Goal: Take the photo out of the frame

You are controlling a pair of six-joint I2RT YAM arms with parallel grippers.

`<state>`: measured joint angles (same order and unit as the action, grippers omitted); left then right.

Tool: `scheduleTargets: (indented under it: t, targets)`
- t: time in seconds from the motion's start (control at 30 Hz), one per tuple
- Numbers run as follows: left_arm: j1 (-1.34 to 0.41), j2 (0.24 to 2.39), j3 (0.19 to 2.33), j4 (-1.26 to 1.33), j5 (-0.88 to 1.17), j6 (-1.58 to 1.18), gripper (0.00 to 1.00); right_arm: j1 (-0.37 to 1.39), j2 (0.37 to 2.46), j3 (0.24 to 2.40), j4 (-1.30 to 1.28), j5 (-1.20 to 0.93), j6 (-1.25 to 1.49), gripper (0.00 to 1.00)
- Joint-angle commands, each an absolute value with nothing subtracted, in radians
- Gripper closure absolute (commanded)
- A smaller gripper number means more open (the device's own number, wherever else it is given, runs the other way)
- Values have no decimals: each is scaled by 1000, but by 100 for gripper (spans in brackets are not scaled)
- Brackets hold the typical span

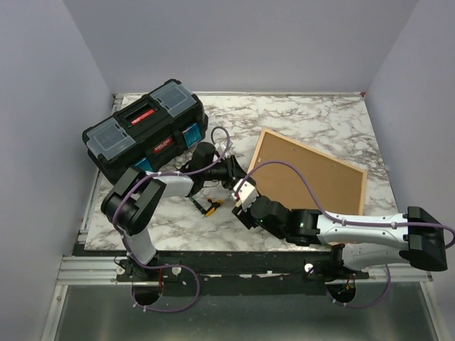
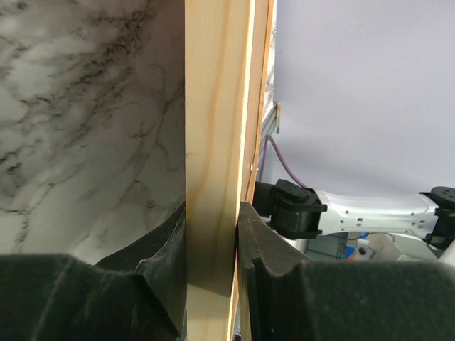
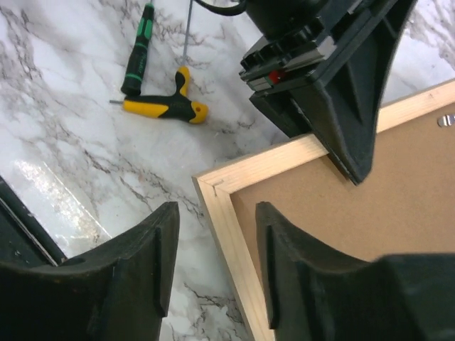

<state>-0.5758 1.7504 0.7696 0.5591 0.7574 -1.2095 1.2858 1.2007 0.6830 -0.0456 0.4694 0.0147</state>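
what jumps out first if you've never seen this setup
A large light-wood picture frame, brown back up, fills the centre-right. The left gripper clamps its rail near the left corner; the right gripper hovers over that corner, jaws open. A black plastic toolbox sits back left.

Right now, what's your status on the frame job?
Left gripper shut on the frame by its edge. Right gripper open over a frame corner, empty. Backing board up, photo hidden. Hand tools lie clear of it.

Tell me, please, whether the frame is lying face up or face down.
Face down: the frame shows its brown backing board upward; the photo is hidden.
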Motion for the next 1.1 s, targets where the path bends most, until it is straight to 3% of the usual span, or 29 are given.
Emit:
scheduleTargets:
  t: [0.0,0.1,0.17,0.53,1.07]
  targets:
    - [-509,1661,836,331,732,-1031,100,1290,1174,755,-113,533,177,31]
    - [-477,1637,930,103,682,-818,100,1290,1129,759,-188,538,256,6]
    - [-467,1623,972,5,625,-700,100,1290,1094,752,-205,547,299,0]
    - [-430,1620,1075,-118,610,-456,100,1289,1030,762,-320,760,411,0]
    - [-295,1639,1175,-307,737,-688,100,1290,1305,789,-130,877,109,0]
